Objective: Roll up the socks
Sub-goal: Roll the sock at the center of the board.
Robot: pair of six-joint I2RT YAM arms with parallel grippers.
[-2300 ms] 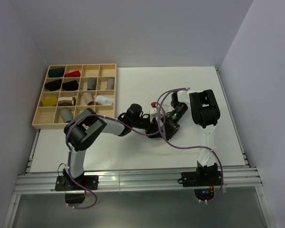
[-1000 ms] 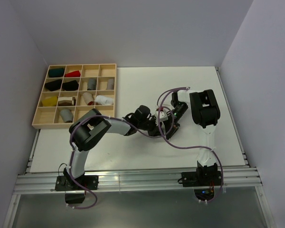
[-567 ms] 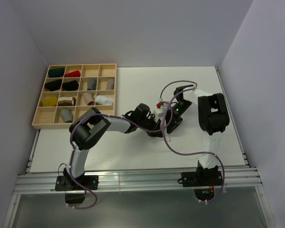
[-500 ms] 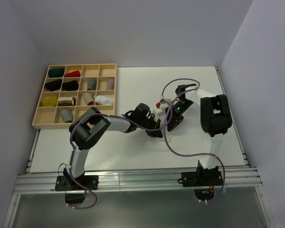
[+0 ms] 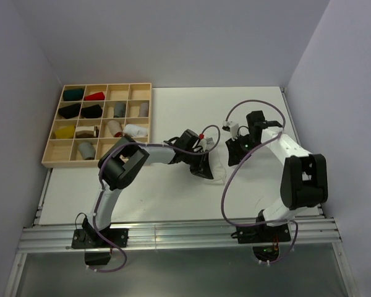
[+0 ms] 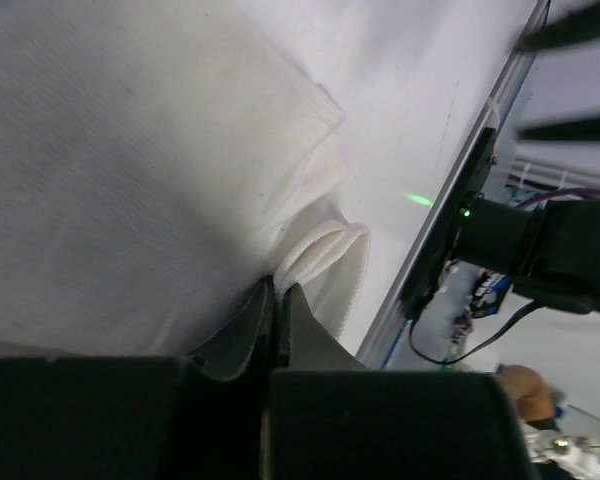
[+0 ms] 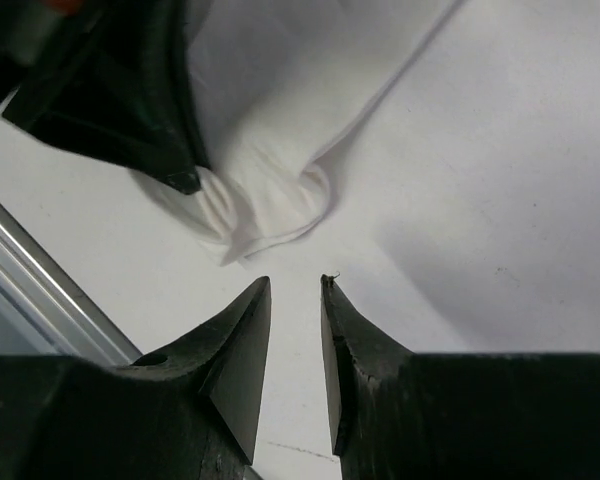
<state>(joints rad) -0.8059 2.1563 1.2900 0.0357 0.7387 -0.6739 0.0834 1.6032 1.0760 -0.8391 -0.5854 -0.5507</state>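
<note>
Left wrist: left tool [image 6: 275, 300] pinched tight on a fold of the white sock [image 6: 130, 170]; worktop [image 6: 410, 90] beyond.
Right wrist: right tool [image 7: 295, 290] slightly apart, empty, just short of sock edge.
Top: tray [image 5: 62, 163] w/ cloth bundles [image 5: 65, 131] upper left, well apart from both tools.

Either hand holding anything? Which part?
Left hand pinches the white sock at a bunched fold by its edge; right hand holds nothing.
</note>
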